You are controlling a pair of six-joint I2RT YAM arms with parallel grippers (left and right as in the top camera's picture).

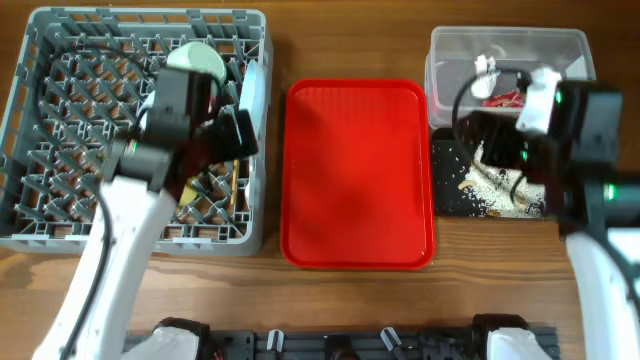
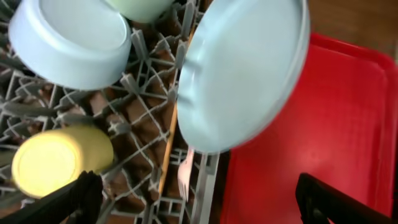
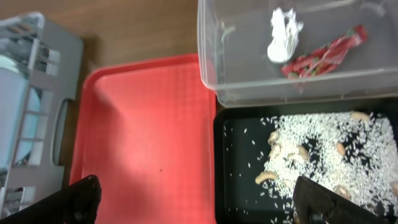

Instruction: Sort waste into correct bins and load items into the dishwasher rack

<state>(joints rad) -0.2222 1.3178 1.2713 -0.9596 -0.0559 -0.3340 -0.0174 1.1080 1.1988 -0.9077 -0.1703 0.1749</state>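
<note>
left fingers (image 2: 62, 202) wide and empty, right fingers (image 3: 68, 202) wide, fork (image 2: 185, 175) half hidden behind plate (image 2: 242, 74)

One each: rack (image 1: 60, 235), plate (image 2: 242, 68), yellow cup (image 2: 53, 162), fork (image 2: 185, 171), red tray (image 1: 358, 175), clear tub (image 3: 249, 50), black tray (image 3: 239, 180), red wrapper (image 3: 323, 55), white scrap (image 3: 283, 34). Bowls (image 2: 68, 40) (image 2: 137, 6): two.

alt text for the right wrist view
A clear tub holds a red wrapper and white scrap; below it, a black tray strewn with rice scraps. A red serving tray lies left, a grey rack beyond.
</note>
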